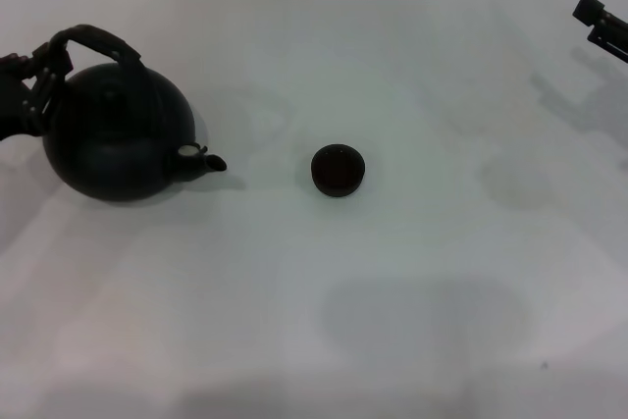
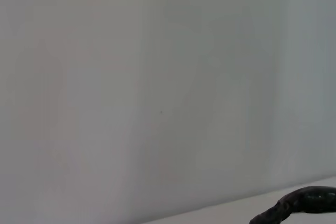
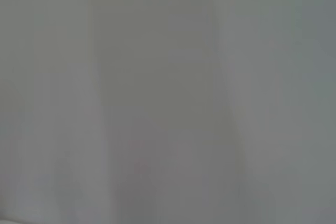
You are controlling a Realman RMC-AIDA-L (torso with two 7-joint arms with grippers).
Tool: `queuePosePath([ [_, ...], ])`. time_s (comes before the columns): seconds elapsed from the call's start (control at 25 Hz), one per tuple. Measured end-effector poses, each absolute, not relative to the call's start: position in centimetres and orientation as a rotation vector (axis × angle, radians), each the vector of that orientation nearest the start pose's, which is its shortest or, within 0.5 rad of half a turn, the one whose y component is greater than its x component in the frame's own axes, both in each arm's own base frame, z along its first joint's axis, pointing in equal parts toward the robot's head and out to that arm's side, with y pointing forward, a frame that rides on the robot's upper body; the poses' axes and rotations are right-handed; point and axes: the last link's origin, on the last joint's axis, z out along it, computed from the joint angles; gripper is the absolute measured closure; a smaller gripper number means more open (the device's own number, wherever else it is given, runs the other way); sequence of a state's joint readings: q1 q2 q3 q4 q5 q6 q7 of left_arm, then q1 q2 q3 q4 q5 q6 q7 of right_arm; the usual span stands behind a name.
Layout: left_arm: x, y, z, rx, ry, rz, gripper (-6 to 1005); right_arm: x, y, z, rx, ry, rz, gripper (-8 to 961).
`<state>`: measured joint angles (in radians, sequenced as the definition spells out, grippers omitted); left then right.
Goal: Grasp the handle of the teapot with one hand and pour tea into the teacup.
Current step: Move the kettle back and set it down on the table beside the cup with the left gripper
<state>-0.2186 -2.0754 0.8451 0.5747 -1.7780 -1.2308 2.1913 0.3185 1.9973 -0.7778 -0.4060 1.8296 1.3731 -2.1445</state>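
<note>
Head view: one teapot (image 1: 116, 134), one teacup (image 1: 338, 170).

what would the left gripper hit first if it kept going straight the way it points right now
Most likely the handle of the teapot. The left gripper reaches in from the table's left edge, pointing toward the handle's near end and apparently already at it. Depth is unclear, so contact can't be confirmed.

teapot (image 1: 113, 134): big round matte black, tilted, spout pointed at cup, table's left | handle (image 1: 93, 41): dark arched bail on top | teacup (image 1: 339, 170): tiny dark, upright, mid-table, apart from spout
</note>
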Motion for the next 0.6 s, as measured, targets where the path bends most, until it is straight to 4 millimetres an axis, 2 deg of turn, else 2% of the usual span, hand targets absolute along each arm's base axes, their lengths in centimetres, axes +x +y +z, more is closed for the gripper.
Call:
queuePosePath([
  [0.6,-35.48,29.33,2.29,-2.065,-0.602,-0.659,881,33.52,31.02,4.38,-2.073,0.630,0.910,98],
])
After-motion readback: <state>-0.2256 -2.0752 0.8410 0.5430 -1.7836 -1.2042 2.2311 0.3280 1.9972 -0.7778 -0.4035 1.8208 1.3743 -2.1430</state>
